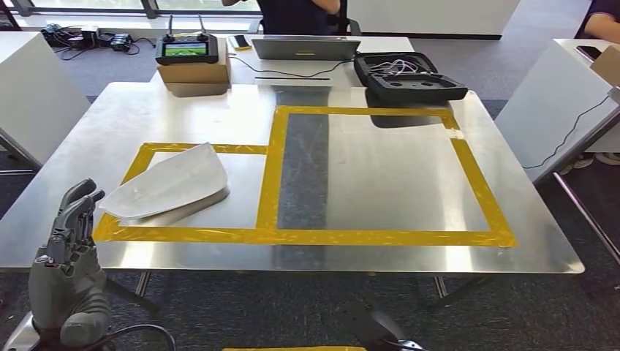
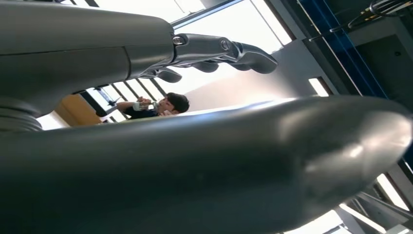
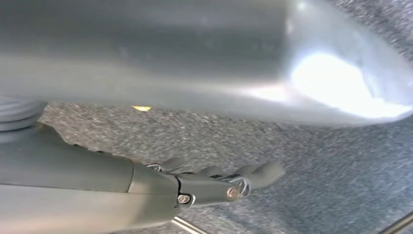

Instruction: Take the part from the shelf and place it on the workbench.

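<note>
— Where is the part?

— The white part [image 1: 167,183] lies flat on the steel tabletop [image 1: 380,175], inside the smaller box of yellow tape [image 1: 272,175] on the left side. Nothing touches it.

— And the left hand?

— The left hand [image 1: 72,219] is raised at the tabletop's near left edge, just beside the part's tip but apart from it. Its fingers [image 1: 80,196] are loosely bent and spread, with nothing in them. The left wrist view shows the same: the dark fingers [image 2: 219,51] reach out over nothing, and the thumb [image 2: 243,161] is apart from them.

— The right hand?

— The right hand [image 3: 209,185] hangs over grey carpet [image 3: 316,161]. Its fingers are extended side by side, its thumb is well clear, and it holds nothing.

— Any containers?

— At the far edge an open black case [image 1: 409,77] holds a tangle of white cables [image 1: 398,68] in one half. To its left is a cardboard box [image 1: 194,73] with a handheld controller [image 1: 186,50] on its lid; I cannot tell what is inside the box. An open laptop [image 1: 303,47] lies between the two, and a person [image 1: 296,14] stands behind it.
</note>
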You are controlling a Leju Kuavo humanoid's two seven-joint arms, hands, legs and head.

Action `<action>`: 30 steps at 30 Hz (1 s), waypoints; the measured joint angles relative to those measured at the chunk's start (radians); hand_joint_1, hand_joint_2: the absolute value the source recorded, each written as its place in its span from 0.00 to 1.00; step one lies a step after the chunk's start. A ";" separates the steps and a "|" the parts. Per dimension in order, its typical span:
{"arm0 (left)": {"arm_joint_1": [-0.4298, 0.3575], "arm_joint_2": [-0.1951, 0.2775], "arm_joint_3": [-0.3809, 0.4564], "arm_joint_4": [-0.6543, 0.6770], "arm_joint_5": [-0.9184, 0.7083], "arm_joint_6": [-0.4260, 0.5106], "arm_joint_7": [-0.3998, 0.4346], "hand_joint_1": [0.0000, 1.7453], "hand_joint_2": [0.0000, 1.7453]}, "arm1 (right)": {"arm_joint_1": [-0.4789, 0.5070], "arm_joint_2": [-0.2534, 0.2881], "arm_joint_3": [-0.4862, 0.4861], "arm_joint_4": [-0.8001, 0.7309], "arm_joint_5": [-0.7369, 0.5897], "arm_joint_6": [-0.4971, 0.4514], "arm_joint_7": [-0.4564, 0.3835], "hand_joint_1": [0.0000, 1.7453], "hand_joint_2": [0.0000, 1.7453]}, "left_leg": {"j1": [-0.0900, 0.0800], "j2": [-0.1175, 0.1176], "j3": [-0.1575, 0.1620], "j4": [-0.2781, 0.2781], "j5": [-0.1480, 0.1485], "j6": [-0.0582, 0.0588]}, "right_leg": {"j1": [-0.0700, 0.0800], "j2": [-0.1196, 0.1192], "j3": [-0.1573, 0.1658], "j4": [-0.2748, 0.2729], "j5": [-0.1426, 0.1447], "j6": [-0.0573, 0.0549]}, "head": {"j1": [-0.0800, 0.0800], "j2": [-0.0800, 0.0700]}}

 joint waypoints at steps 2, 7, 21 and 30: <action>0.001 0.000 0.000 0.000 0.000 0.000 0.000 0.00 0.00 | 0.001 -0.001 0.001 0.000 0.000 0.000 0.000 0.00 0.00 | -0.005 0.001 -0.013 0.001 0.009 0.003 | 0.004 0.000 -0.023 0.083 -0.034 -0.002 | 0.000 0.000; 0.000 0.000 0.000 0.000 0.000 0.000 0.000 0.00 0.00 | 0.000 -0.003 0.001 0.000 0.000 0.000 0.000 0.00 0.00 | -0.015 0.001 -0.020 0.006 0.020 -0.004 | 0.023 -0.001 0.150 -0.180 0.064 -0.037 | 0.001 0.000; -0.003 0.001 -0.001 0.010 0.000 0.000 0.001 0.00 0.00 | -0.003 -0.003 0.008 0.000 -0.005 0.006 0.000 0.00 0.00 | 0.003 0.002 -0.025 0.100 -0.042 -0.062 | 0.011 -0.011 0.109 -0.209 0.114 -0.055 | 0.001 0.000; -0.008 0.006 -0.007 0.016 0.003 0.000 0.004 0.00 0.00 | 0.018 -0.006 0.011 0.000 -0.021 -0.018 -0.003 0.00 0.00 | -0.001 0.000 -0.010 0.002 0.012 0.002 | 0.007 -0.006 0.034 -0.057 0.023 -0.006 | 0.002 0.000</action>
